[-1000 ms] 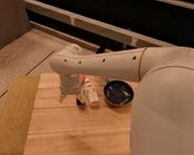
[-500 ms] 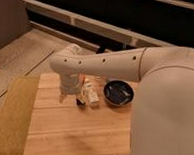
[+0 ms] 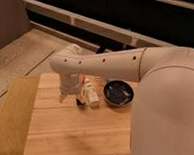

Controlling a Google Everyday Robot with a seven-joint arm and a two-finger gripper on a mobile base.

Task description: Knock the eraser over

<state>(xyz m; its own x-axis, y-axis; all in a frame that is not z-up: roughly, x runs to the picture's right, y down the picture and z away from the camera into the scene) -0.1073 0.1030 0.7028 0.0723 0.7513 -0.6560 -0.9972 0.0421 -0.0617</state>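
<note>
The eraser (image 3: 91, 93) is a small white block with red-orange marks and a dark strip, on the wooden table (image 3: 76, 130) just left of the dark bowl. My gripper (image 3: 75, 97) hangs down from the white arm's wrist, at the eraser's left side in the view, its tip well above the table. The wrist hides part of the eraser's left end. I cannot tell whether the eraser stands upright or lies flat.
A dark round bowl (image 3: 119, 93) sits to the right of the eraser. My white arm (image 3: 155, 81) fills the right of the view. A yellow-green strip (image 3: 10, 116) borders the table's left side. A wooden floor (image 3: 22, 51) lies beyond.
</note>
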